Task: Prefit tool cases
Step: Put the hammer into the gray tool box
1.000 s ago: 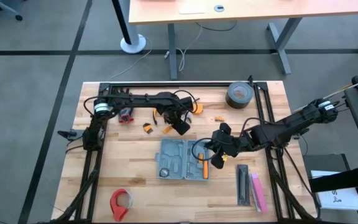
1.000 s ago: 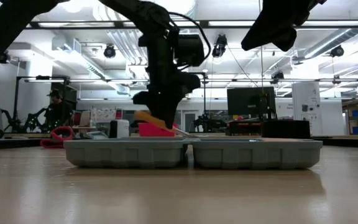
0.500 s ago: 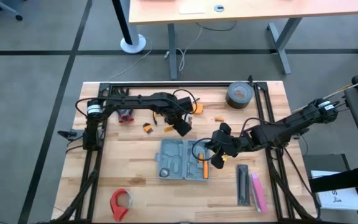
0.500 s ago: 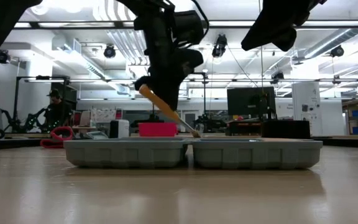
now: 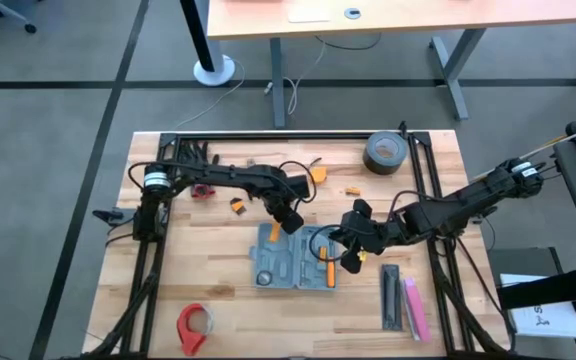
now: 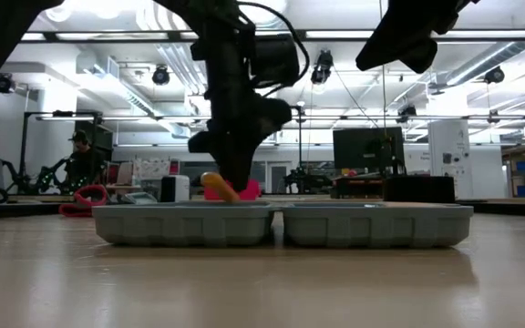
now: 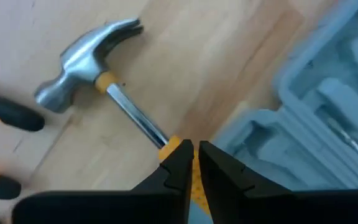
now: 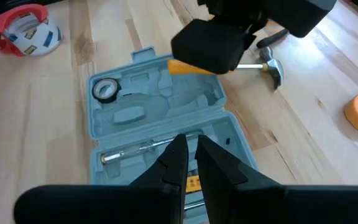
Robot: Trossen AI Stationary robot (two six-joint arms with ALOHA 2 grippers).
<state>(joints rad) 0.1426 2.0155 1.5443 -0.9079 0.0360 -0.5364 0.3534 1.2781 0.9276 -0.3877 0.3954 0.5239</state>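
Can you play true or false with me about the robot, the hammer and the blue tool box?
1. The left gripper is holding the hammer by its yellow handle. True.
2. The tool case is closed. False: it lies open on the table, with its grey tray showing.
3. The hammer's metal head is already inside the case. False: the head is over the bare wood beside the case.
4. A roll of grey tape sits near the table's far edge. True.
5. The right gripper is holding a screwdriver. False: it is shut on nothing, above the case.
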